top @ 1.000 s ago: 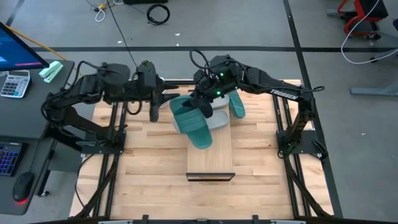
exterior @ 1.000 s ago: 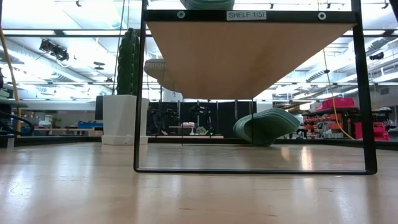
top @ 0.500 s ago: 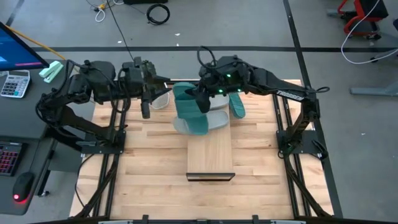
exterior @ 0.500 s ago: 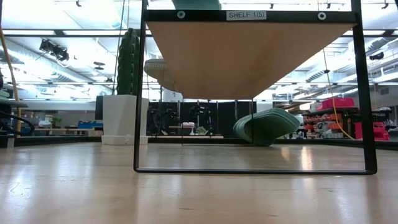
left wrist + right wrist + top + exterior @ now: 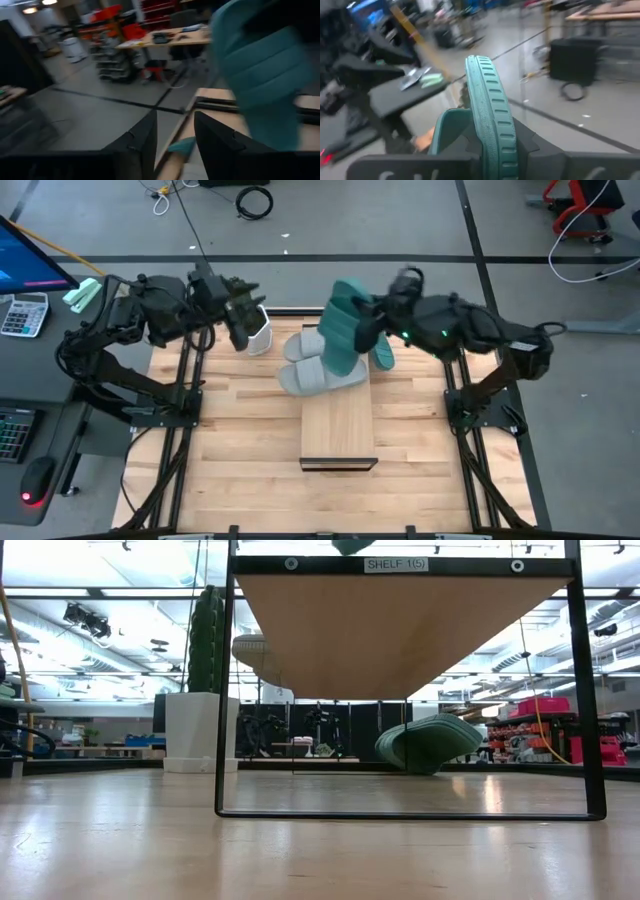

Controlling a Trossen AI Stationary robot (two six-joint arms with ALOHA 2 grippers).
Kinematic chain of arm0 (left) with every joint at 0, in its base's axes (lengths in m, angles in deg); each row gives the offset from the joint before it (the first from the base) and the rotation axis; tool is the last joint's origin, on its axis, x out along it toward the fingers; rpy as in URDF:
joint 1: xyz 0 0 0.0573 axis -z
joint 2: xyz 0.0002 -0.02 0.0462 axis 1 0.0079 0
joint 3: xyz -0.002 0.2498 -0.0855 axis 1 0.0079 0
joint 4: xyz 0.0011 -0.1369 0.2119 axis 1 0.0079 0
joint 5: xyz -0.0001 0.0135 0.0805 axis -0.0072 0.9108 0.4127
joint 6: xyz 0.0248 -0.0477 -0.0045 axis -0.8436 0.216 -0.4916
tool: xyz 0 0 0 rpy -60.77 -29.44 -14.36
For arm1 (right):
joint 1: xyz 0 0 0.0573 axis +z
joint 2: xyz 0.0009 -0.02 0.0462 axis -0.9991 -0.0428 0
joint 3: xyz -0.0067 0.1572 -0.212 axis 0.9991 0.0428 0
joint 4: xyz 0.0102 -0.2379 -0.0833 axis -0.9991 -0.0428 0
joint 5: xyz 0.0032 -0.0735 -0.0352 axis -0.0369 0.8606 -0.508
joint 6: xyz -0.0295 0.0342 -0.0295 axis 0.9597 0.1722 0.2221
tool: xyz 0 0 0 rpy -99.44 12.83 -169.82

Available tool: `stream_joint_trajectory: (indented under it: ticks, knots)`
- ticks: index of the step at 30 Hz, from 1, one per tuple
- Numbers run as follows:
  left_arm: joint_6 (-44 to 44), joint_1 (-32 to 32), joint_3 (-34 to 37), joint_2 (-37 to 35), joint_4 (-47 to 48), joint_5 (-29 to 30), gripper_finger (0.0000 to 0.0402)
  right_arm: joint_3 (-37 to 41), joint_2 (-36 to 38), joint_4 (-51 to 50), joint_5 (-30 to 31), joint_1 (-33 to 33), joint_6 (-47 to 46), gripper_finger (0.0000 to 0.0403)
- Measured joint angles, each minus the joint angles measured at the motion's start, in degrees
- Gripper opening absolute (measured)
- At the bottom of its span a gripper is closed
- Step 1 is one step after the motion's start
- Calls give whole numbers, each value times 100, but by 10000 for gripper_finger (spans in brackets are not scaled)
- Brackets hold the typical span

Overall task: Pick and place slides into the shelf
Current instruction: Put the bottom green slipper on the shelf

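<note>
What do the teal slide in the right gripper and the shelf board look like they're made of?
Teal slide: looks like moulded rubber or foam, matte, with ribbed grooves along the sole edge; which of the two I cannot tell. It is clamped in the right gripper. Shelf board: light wood or wood-look laminate, smooth and pale, with a thin black frame that looks like painted metal.

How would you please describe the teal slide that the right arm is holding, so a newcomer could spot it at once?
Start at the light-wood shelf lying along the middle of the butcher-block table. Above its far end, the right gripper has its jaws shut on a teal slide. It alone is lifted clear, tilted over two grey slides, while the other teal slide lies beside the shelf.
</note>
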Motion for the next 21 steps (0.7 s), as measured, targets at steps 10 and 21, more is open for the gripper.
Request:
stream_joint_trajectory:
  ticks: [10, 21]
  knots:
    - [19, -561, -2, -57, 118, 311, 122, 0, -320, -1413, 2894, 1618, -2975, 50]
    - [925, -458, 0, -124, 1304, 301, 112, 2, -1234, -1701, 3577, 2107, -4266, 49]
